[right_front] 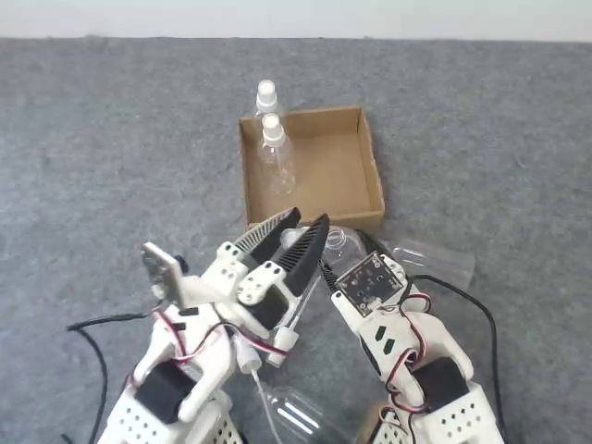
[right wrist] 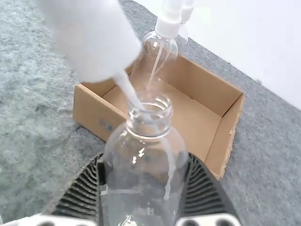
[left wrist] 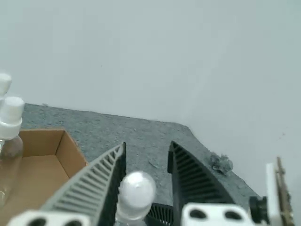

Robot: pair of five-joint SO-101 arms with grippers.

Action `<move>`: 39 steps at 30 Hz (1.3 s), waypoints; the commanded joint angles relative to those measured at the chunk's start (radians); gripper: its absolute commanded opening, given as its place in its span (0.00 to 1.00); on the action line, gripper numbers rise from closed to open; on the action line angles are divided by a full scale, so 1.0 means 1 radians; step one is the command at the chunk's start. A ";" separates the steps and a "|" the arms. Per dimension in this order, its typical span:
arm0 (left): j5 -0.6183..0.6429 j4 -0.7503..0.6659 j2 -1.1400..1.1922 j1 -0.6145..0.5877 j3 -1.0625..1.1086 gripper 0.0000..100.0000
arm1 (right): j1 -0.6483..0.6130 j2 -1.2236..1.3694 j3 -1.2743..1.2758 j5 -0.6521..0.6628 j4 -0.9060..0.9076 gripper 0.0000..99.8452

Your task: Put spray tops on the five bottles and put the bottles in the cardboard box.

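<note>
My right gripper is shut on a clear open bottle, its neck toward the cardboard box. A white spray top hangs over it, with its thin tube reaching down into the neck. In the left wrist view that spray top sits between the ribbed fingers of my left gripper, which is part open. From above, the left gripper and right gripper meet at the bottle, just in front of the box. A capped bottle stands in the box's far left corner.
A second capped bottle stands right behind the first at the box's back wall. One clear open bottle lies right of the right arm, another near the front edge. A loose white spray top lies between the arms.
</note>
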 commanded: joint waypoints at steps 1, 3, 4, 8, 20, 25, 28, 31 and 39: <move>0.077 0.107 -0.018 -0.009 -0.156 0.14 | -0.007 -0.018 -0.034 0.003 -0.033 0.01; 0.103 0.153 -0.018 -0.009 -0.199 0.14 | -0.007 -0.018 -0.026 0.008 -0.035 0.01; 0.114 0.172 -0.018 -0.018 -0.217 0.14 | -0.007 -0.018 -0.026 0.008 -0.035 0.01; 0.126 0.193 -0.018 -0.040 -0.232 0.14 | -0.007 -0.018 -0.028 0.005 -0.035 0.01; 0.081 0.199 -0.018 0.020 -0.182 0.14 | -0.122 -0.018 -0.091 0.009 -0.035 0.01; 0.080 0.219 -0.018 0.020 -0.183 0.14 | -0.117 -0.018 -0.137 0.009 -0.038 0.01; 0.080 0.219 -0.018 0.018 -0.185 0.14 | -0.119 -0.016 -0.123 0.002 -0.105 0.01; 0.080 0.219 -0.018 0.018 -0.188 0.14 | -0.119 -0.016 -0.081 0.002 -0.193 0.01; 0.074 0.213 -0.018 0.028 -0.189 0.14 | -0.119 -0.016 0.028 0.000 -0.263 0.01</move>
